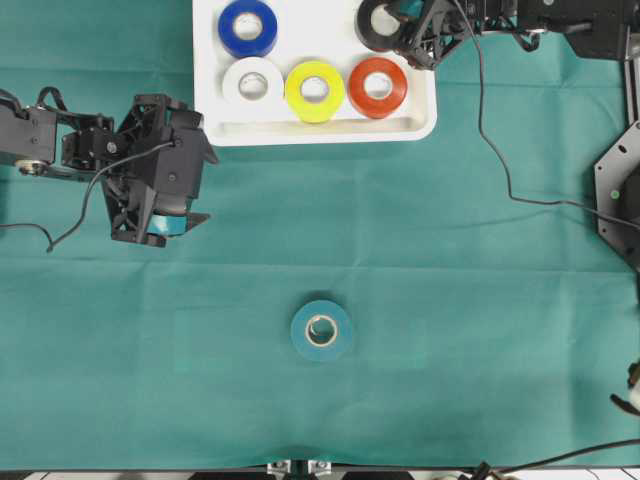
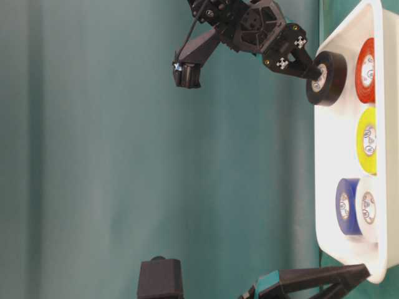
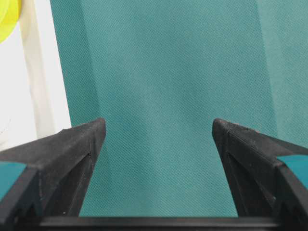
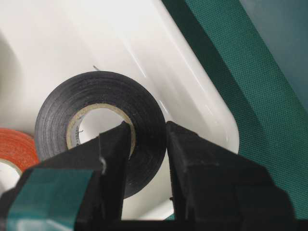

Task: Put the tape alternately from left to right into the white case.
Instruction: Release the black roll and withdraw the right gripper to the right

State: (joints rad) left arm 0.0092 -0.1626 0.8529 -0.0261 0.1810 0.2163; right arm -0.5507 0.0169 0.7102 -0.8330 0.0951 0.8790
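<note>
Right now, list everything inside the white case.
Inside the white case: blue roll, white roll, yellow roll, red-orange roll. The right gripper holds the black roll above its corner. The floor under the rolls is hidden.

Open green cloth [image 1: 450, 250] all around the lone teal roll [image 1: 322, 330], both claws well clear.

black roll [image 1: 378, 25] cut off, half hidden

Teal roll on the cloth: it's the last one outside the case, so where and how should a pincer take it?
The teal roll lies flat, core up. Come straight down; one finger into the core, one outside, pinching the wall, as the right pincer holds the black roll.
</note>
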